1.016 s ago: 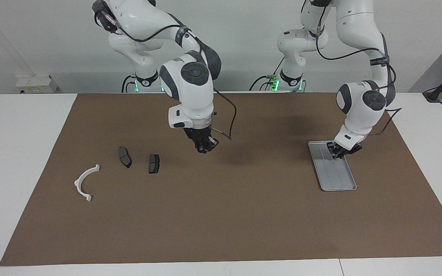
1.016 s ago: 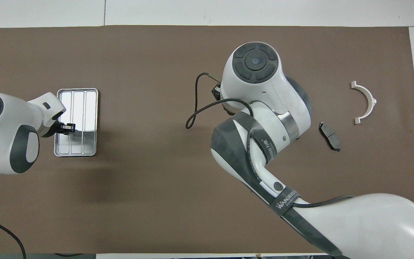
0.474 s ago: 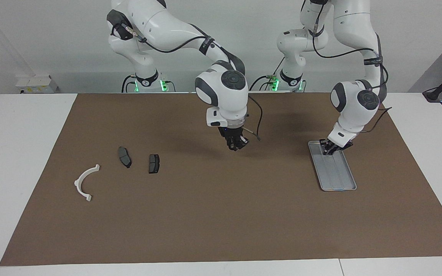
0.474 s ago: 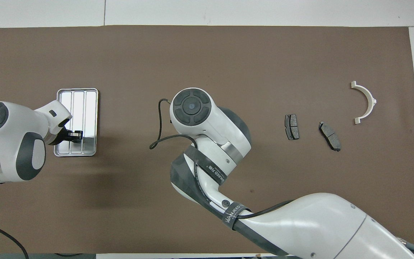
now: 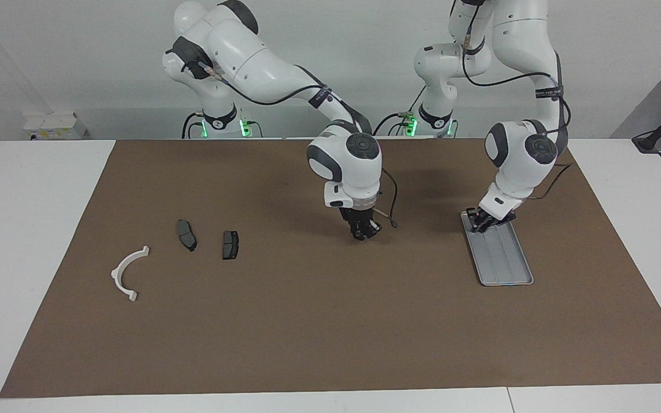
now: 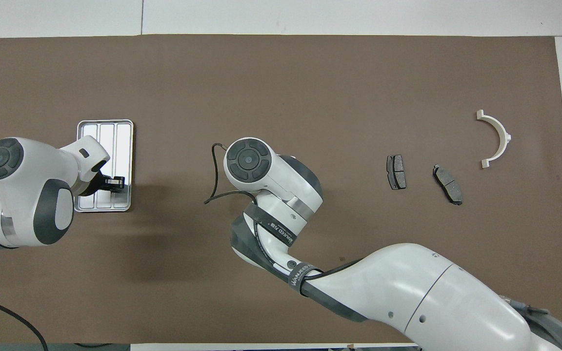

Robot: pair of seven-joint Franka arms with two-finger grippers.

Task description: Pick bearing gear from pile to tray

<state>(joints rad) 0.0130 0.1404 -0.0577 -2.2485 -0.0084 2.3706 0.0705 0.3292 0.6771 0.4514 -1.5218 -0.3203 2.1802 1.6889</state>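
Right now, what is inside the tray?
The tray shows a bare ribbed floor with no part on it. The left pincer is down at its end nearer the robots, shut, and covers a patch of floor there; that patch cannot be checked.

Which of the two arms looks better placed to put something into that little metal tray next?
Probably the left: the left gripper is at the tray, at its end nearer the robots. The right gripper hangs above bare mat mid-table.
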